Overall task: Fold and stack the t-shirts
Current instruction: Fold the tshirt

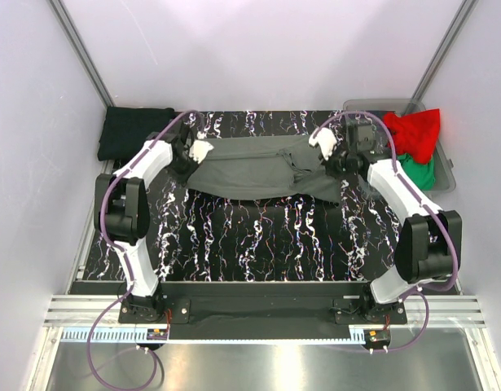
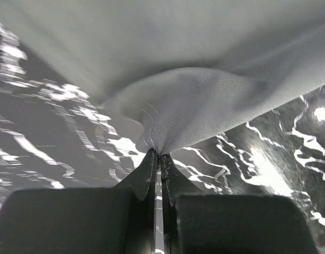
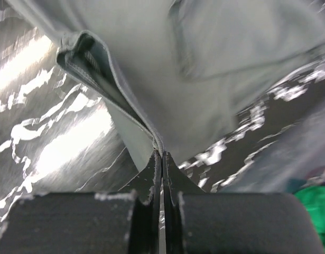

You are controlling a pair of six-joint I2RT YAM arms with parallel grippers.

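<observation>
A large dark grey t-shirt is stretched across the far half of the marbled table. My left gripper is shut on its left end; the left wrist view shows the cloth pinched at the tips of my left gripper. My right gripper is shut on the shirt's right end, and in the right wrist view a hemmed edge runs into the closed tips of my right gripper. A black t-shirt lies folded at the far left. Red and green t-shirts sit bunched at the far right.
A clear grey plastic bin at the far right corner holds the red and green cloth. White walls close in the table on three sides. The arm bases stand at the near edge.
</observation>
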